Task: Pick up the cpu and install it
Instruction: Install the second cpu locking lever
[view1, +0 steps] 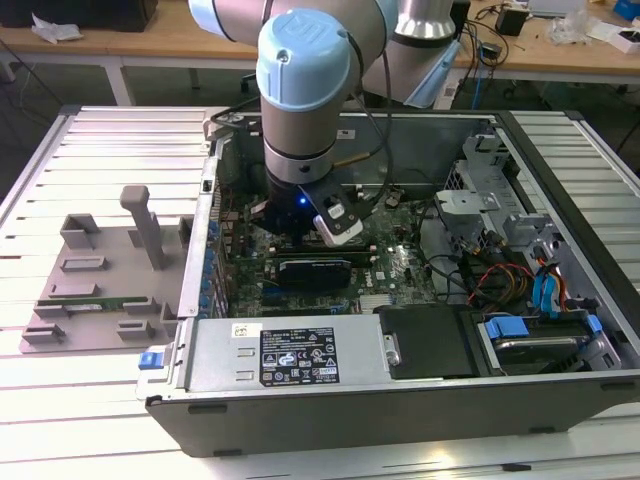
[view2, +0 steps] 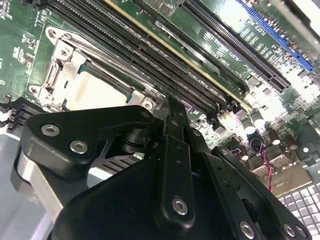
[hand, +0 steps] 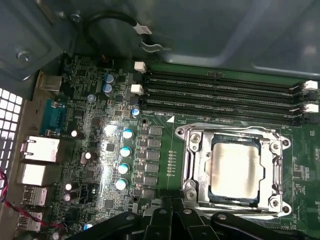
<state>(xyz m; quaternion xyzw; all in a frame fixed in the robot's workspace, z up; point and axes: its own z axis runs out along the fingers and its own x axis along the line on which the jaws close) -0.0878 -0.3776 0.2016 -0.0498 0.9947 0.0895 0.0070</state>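
An open computer case (view1: 400, 400) lies on a slatted table (view1: 100, 160), the arm reaching straight down over its motherboard (hand: 165, 165). The gripper (hand: 172, 210) hangs just above the board, beside the socket frame (hand: 192, 165); it is clenched shut on nothing. The cpu (hand: 234, 167) sits flat inside that frame, silvery top up. It looks light, rigid and delicate, best taken by its thin opposite edges.
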